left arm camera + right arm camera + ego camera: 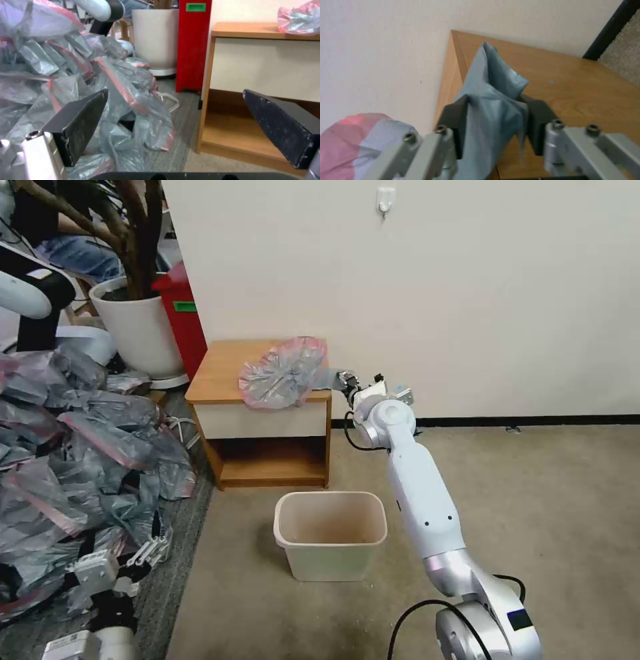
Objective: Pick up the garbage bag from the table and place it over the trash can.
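Plastic first: the garbage bag lies crumpled on the surface, its pink-rimmed mouth bunched toward the front edge and a grey tail stretched off to the side. On that tail, the right pincer is closing, both dark pads still apart around a fold of film, seen close in the right wrist view. Risk from here: the grip may catch only a thin twist near the closed end, so the film could slip free or tear under a pull, and the mouth may come away collapsed, not open. Below on the carpet in front, the trash can stands upright with nothing in it and no liner yet. The left pincer hangs low beside the heap of bags, jaws wide apart.
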Controlling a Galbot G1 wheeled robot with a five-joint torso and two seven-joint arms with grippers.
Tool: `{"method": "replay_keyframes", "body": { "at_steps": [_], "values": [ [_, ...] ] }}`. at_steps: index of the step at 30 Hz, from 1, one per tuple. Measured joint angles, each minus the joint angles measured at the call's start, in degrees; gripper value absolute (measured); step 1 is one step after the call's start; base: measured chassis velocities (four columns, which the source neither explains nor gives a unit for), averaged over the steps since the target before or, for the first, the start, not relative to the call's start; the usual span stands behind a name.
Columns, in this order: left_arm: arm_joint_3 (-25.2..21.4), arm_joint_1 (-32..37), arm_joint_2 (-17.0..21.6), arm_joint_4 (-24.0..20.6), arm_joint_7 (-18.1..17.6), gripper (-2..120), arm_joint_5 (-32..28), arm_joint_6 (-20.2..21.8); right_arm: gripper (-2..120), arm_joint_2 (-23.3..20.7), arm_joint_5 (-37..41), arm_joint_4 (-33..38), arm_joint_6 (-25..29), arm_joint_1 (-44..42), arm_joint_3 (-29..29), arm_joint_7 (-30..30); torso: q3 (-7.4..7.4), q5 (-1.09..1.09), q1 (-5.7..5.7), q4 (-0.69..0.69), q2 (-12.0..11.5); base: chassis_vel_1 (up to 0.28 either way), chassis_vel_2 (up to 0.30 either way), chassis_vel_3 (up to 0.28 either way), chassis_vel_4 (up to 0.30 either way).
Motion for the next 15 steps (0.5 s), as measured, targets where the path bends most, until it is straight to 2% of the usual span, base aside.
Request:
{"method": "replay_keyframes", "body": {
  "at_steps": [1,5,6,10,15],
  "values": [
    [0.0,0.0,0.0,0.0,0.0,100,0.0,0.0,34,0.0,0.0,0.0,0.0,0.0,0.0,0.0,0.0,0.0,0.0,0.0,0.0,0.0,0.0,0.0,0.0],
    [-0.05,-0.04,0.05,0.09,-0.08,100,0.01,-0.01,16,-0.01,-0.34,-0.04,0.12,-0.04,0.05,-0.26,0.0,0.0,0.0,0.0,0.0,0.0,0.0,0.0,0.0],
    [-0.05,-0.04,0.05,0.09,-0.08,100,0.01,-0.01,16,-0.01,-0.34,-0.04,0.12,-0.04,0.05,-0.26,0.0,0.0,0.0,0.0,0.0,0.0,0.0,0.0,0.0],
    [-0.09,-0.11,0.06,0.37,-0.11,100,0.01,-0.01,0,-0.01,-0.62,0.24,0.27,-0.29,0.0,-0.41,0.0,0.0,0.0,0.0,0.0,0.0,0.0,0.0,0.0],
    [0.0,-0.23,0.08,0.69,-0.12,100,0.01,-0.03,0,-0.01,-0.77,1.77,0.41,-0.84,-0.16,-0.41,0.0,0.0,0.0,0.0,0.0,0.0,0.0,0.0,0.0]
  ]
}}
